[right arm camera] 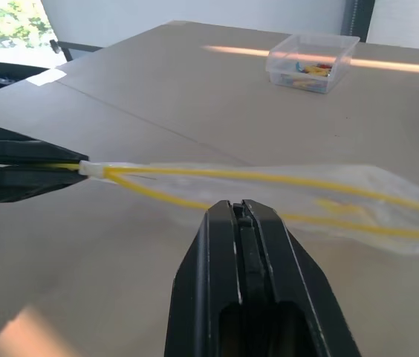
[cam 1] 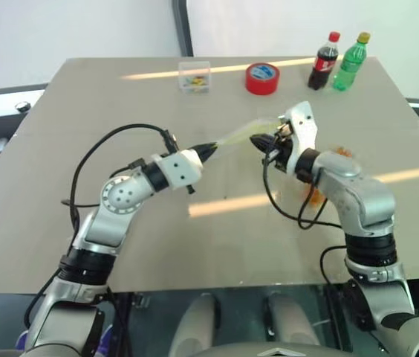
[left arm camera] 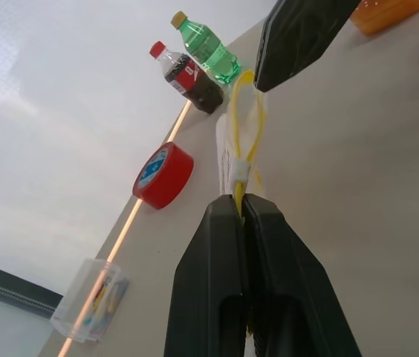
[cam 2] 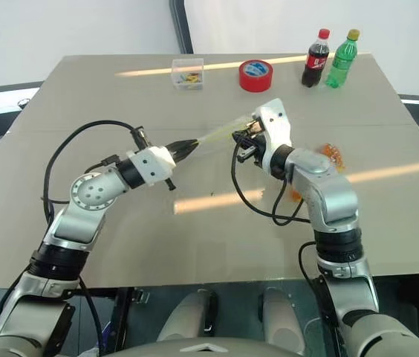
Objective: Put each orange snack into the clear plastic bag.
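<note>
Pinching the clear plastic bag (right arm camera: 269,190) (aloft), the left claw clamps tight.

We can read no text for certain. The dark cola bottle (left arm camera: 187,72) carries a red label with white script too blurred to make out, and the red tape roll (left arm camera: 163,175) shows a blue-white core label, illegible.

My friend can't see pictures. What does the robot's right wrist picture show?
The right pincer, shut, is beside the clear plastic bag's yellow seal strip, while the left pincer grips the bag's end. Behind, a small clear box sits on the table.
</note>
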Action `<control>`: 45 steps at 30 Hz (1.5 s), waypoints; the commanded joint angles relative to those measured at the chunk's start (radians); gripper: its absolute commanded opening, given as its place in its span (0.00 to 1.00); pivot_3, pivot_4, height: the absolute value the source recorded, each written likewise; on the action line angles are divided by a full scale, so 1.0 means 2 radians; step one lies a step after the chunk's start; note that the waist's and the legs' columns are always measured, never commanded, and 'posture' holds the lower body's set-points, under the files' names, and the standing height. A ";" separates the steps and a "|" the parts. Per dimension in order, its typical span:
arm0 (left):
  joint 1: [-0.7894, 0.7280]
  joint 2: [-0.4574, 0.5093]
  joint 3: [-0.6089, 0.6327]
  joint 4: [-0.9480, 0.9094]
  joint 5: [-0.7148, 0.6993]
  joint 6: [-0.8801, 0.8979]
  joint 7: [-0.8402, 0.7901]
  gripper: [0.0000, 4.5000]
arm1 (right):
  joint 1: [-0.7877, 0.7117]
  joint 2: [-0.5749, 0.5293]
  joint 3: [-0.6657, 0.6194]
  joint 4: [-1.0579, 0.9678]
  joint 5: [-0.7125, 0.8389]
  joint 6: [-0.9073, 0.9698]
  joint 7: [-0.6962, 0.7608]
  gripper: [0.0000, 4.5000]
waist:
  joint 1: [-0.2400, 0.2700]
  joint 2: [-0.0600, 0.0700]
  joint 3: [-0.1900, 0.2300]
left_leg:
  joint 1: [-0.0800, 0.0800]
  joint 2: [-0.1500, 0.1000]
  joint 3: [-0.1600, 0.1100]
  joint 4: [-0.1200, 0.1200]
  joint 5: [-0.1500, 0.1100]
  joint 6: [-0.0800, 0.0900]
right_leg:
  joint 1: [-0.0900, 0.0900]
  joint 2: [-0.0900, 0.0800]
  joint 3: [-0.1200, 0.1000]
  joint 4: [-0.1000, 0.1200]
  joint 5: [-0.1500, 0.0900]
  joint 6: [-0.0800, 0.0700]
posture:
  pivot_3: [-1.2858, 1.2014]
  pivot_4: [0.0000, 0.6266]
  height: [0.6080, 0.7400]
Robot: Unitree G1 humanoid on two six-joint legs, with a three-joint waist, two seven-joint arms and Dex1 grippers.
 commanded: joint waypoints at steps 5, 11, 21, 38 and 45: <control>-0.003 0.002 0.013 -0.022 0.002 -0.006 0.004 0.00 | -0.016 0.004 -0.002 -0.013 0.022 -0.003 -0.019 0.00 | 0.001 0.000 0.000 | 0.000 0.000 0.000 0.000 0.000 0.000 | 0.000 0.000 0.000 0.000 0.000 0.000 | 0.52 0.24 1.00; 0.003 0.002 0.013 -0.032 -0.001 -0.005 0.004 0.00 | -0.021 0.009 0.014 0.018 0.011 -0.018 -0.033 0.00 | 0.000 0.000 0.000 | 0.000 0.000 0.000 0.000 0.000 0.000 | 0.000 0.000 0.000 0.000 0.000 0.000 | 0.52 0.24 1.00; 0.018 -0.002 0.010 -0.048 -0.013 -0.023 -0.003 0.00 | -0.036 0.038 0.022 0.101 -0.005 -0.064 -0.060 0.00 | 0.000 0.000 0.000 | 0.000 0.000 0.000 0.000 0.000 0.000 | 0.000 0.000 0.000 0.000 0.000 0.000 | 0.52 0.24 1.00; 0.019 0.033 0.013 0.065 -0.062 -0.131 -0.079 0.00 | -0.110 -0.054 0.275 0.385 -0.411 -0.574 -0.180 0.12 | -0.002 0.000 0.000 | 0.001 0.000 0.001 0.000 0.000 0.000 | 0.000 0.000 0.001 0.000 0.000 0.000 | 0.52 0.24 1.00; 0.022 0.035 0.028 0.078 -0.093 -0.139 -0.092 0.00 | -0.128 -0.042 0.268 0.437 -0.453 -0.577 -0.209 0.83 | 0.000 0.000 0.000 | 0.001 0.000 0.001 0.000 0.000 0.000 | 0.000 0.000 0.001 0.000 0.000 0.000 | 0.52 0.24 1.00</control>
